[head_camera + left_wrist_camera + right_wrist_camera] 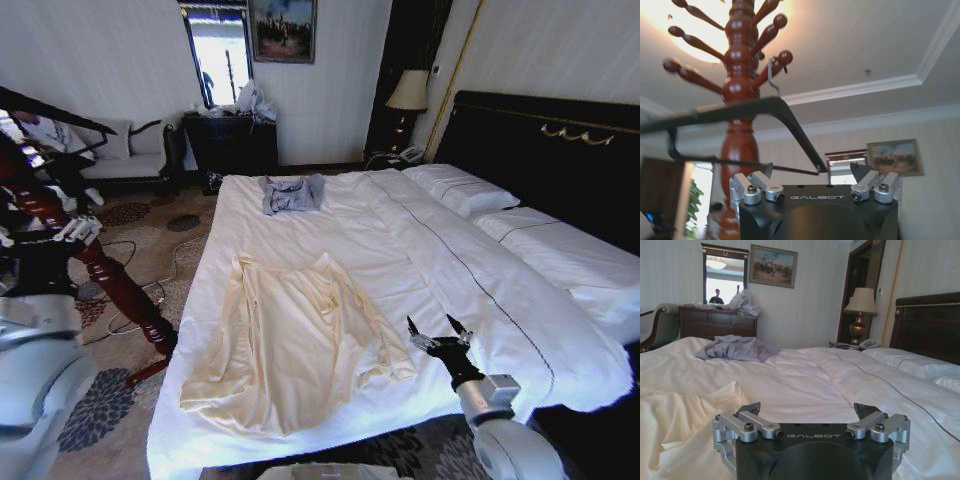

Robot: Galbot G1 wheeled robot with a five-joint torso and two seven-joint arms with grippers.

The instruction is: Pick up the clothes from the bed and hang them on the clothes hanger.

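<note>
The cream clothes lie spread flat on the near left part of the bed. My right gripper hovers open just right of the clothes' hem, low over the sheet; the right wrist view shows its jaws apart with the cream fabric beside it. My left gripper points upward, open, at the black clothes hanger, which hangs by its silver hook from a peg of the dark red post. The hanger's lower corner sits between the open fingertips, unclamped.
A small grey-blue garment lies at the bed's far end. Pillows and the black headboard are on the right. The red post's base and cables stand on the carpet left of the bed; a sofa and dresser sit beyond.
</note>
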